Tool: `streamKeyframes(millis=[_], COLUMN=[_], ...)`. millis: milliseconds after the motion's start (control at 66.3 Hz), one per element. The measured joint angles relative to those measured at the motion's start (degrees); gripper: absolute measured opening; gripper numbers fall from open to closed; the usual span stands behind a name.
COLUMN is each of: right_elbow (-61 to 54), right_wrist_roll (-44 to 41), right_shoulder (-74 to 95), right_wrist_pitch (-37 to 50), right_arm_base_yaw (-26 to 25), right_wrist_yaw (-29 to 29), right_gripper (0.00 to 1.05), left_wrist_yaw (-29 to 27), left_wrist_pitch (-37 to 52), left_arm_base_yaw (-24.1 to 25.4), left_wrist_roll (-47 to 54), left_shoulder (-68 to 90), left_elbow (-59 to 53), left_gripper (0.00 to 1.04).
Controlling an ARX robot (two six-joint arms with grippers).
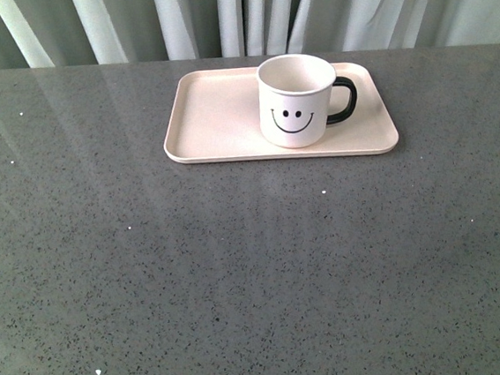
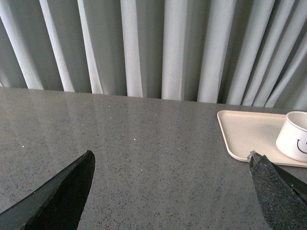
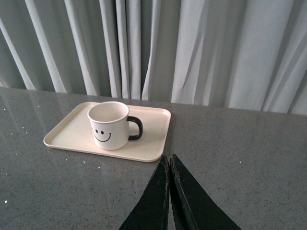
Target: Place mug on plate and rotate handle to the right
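The white mug (image 1: 296,100) with a black smiley face stands upright on the right part of the pale pink plate (image 1: 217,120). Its black handle (image 1: 344,100) points right. Neither arm shows in the front view. In the left wrist view my left gripper (image 2: 170,160) is open and empty over bare table, with the plate (image 2: 247,134) and the mug (image 2: 293,135) off to one side. In the right wrist view my right gripper (image 3: 169,159) is shut and empty, just short of the plate's (image 3: 153,134) near edge, apart from the mug (image 3: 108,125) and handle (image 3: 135,128).
The grey speckled table (image 1: 241,277) runs wide in front of the plate. Pale curtains (image 1: 233,12) hang along the table's far edge, just behind the plate.
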Motion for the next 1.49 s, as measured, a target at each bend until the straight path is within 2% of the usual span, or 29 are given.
streamKeyframes(millis=[257, 332, 634, 815, 890, 1162, 1494], right_elbow=[0.0, 0.0, 0.0, 0.0, 0.0, 0.0, 0.0], right_wrist_roll=[0.0, 0.0, 0.0, 0.0, 0.0, 0.0, 0.0], right_shoulder=[-5.3, -12.7, -14.9, -14.9, -14.9, -14.9, -14.9], right_wrist_pitch=[-5.3, -14.4, -15.2, -15.2, -15.2, -15.2, -15.2], right_arm_base_yaw=[0.0, 0.0, 0.0, 0.0, 0.0, 0.0, 0.0], right_wrist_yaw=[0.0, 0.0, 0.0, 0.0, 0.0, 0.0, 0.0], right_gripper=[0.02, 0.02, 0.02, 0.34, 0.50, 0.95, 0.96], left_wrist_yaw=[0.0, 0.0, 0.0, 0.0, 0.0, 0.0, 0.0], left_wrist_pitch=[0.0, 0.0, 0.0, 0.0, 0.0, 0.0, 0.0], left_arm_base_yaw=[0.0, 0.0, 0.0, 0.0, 0.0, 0.0, 0.0], left_wrist_roll=[0.0, 0.0, 0.0, 0.0, 0.0, 0.0, 0.0], left_shoulder=[0.0, 0.0, 0.0, 0.0, 0.0, 0.0, 0.0], left_elbow=[0.0, 0.0, 0.0, 0.0, 0.0, 0.0, 0.0], left_gripper=[0.96, 0.95, 0.96, 0.96, 0.96, 0.96, 0.96])
